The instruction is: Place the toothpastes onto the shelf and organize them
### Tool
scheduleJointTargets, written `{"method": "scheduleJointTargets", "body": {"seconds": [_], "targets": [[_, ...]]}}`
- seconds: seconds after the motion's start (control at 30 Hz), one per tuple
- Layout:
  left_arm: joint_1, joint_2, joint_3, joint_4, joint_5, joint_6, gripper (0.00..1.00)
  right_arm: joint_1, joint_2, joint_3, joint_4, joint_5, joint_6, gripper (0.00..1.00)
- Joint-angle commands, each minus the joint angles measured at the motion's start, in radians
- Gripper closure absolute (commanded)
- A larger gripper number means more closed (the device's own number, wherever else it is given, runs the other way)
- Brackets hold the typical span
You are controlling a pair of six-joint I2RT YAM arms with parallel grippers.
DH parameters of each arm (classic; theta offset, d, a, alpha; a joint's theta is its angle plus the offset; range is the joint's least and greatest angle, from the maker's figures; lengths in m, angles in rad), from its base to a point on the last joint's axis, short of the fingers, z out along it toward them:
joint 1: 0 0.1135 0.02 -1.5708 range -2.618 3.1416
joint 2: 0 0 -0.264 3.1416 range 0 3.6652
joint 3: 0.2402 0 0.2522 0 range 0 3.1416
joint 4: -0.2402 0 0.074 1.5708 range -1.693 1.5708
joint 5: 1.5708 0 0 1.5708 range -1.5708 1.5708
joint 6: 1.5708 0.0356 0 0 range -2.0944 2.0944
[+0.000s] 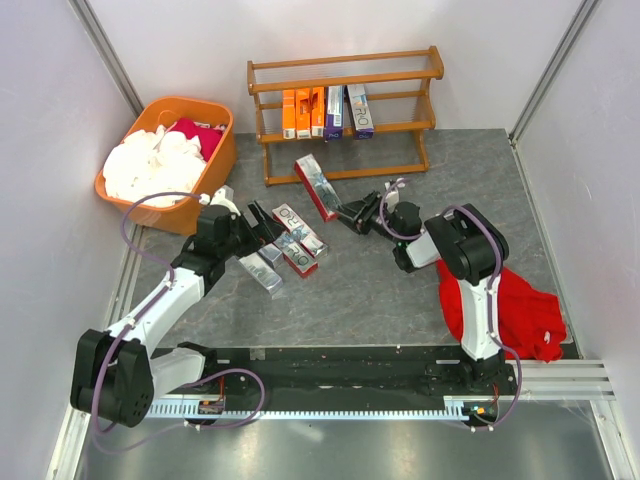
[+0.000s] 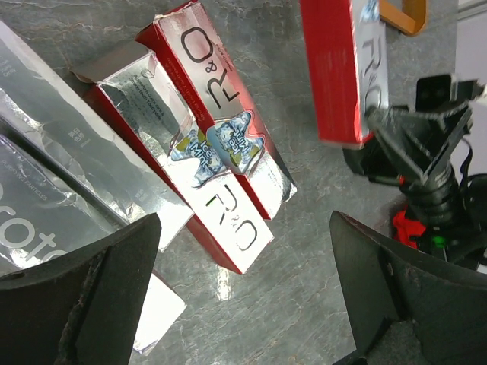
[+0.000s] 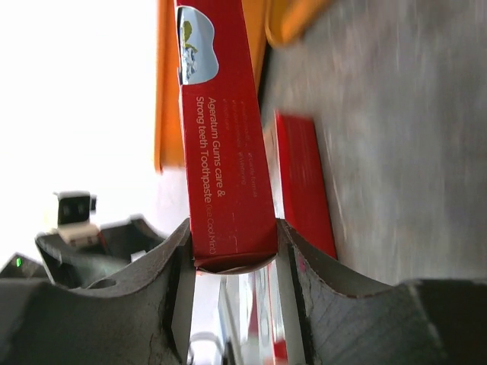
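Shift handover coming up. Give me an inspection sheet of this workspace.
Surface: grey stone-patterned tabletop, no damage seen.
Job's things: orange-brown wooden slatted shelf, five toothpaste cartons upright on it; red-and-silver and silver cartons lying loose by the left arm.
Clutter: orange plastic tub of white and red cloth; crumpled red cloth by the right arm's base.
Grippers: left gripper open above the loose cartons; right gripper shut on a red carton.
Cables: purple cables looped along both arms.
Surroundings: plain white walls.

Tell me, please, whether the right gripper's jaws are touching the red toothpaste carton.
Touching. The right wrist view shows the red carton clamped by the right gripper, both jaws pressed against its sides.
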Motion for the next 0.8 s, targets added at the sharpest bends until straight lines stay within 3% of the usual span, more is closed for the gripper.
{"method": "scheduleJointTargets", "body": {"seconds": [0.0,0.37,0.77], "targets": [[0.002,0.006,0.035,0.013,0.004,0.041,0.0,-0.016,0.052,0.151,0.131,0.077,-0.03,0.67],[0.002,0.001,0.028,0.025,0.019,0.047,0.0,-0.025,0.243,0.51,-0.193,0.23,-0.063,0.66],[0.003,0.024,0.03,0.031,0.053,0.042,0.0,-0.031,0.343,0.664,-0.351,0.387,-0.056,0.62]]}}
